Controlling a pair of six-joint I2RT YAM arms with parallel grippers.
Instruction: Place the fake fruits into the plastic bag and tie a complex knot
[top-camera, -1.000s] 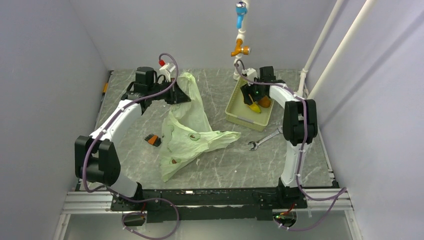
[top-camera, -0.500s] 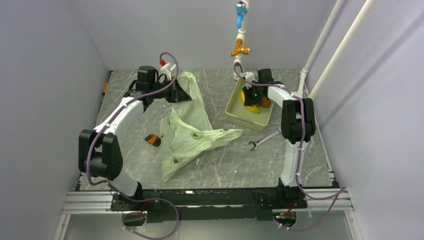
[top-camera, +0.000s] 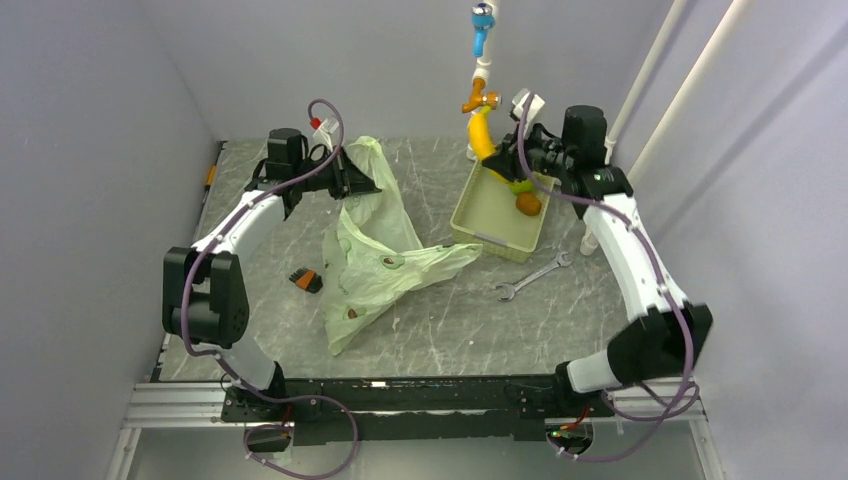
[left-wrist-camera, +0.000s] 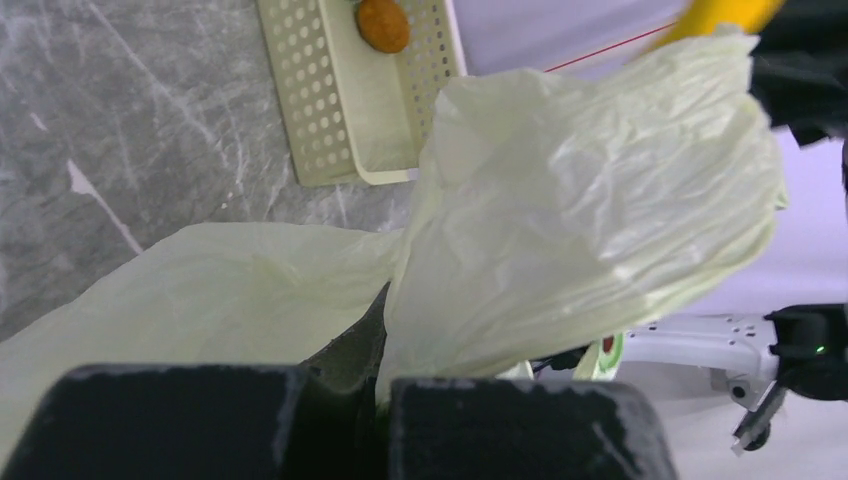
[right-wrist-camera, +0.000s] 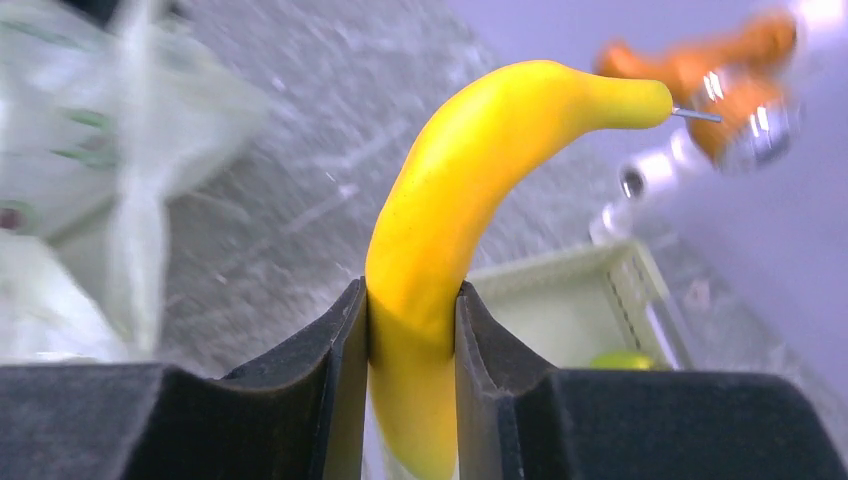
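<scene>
I'm counting single items on the table (top-camera: 440, 330), nearest first: one wrench (top-camera: 533, 277) lying at 4 o'clock, one brush (top-camera: 306, 279) at 8 o'clock, one bag (top-camera: 380, 265) sprawling from the centre toward 11 o'clock, and one tray (top-camera: 497, 215) sitting at 1 o'clock. I'm seeing three fruits: an orange one (top-camera: 528, 204) lying in the tray's far end, a green one (top-camera: 520, 186) just beside it, and a banana (top-camera: 482, 135) hanging in the air over the tray's far edge, well apart from the bag.

Both arms are working. The left arm is bending at the 9 o'clock edge and reaching toward 11 o'clock. The left gripper (top-camera: 352, 180) is pressing its fingers together on a fold of the bag and holding that part up off the table, while the rest is draping down. The right arm is folding at the 4 o'clock edge and stretching up toward 1 o'clock, its wrist pointing toward 9 o'clock. The right gripper (top-camera: 510, 160) is pinching the banana by its lower part, with the tip curving upward.
</scene>
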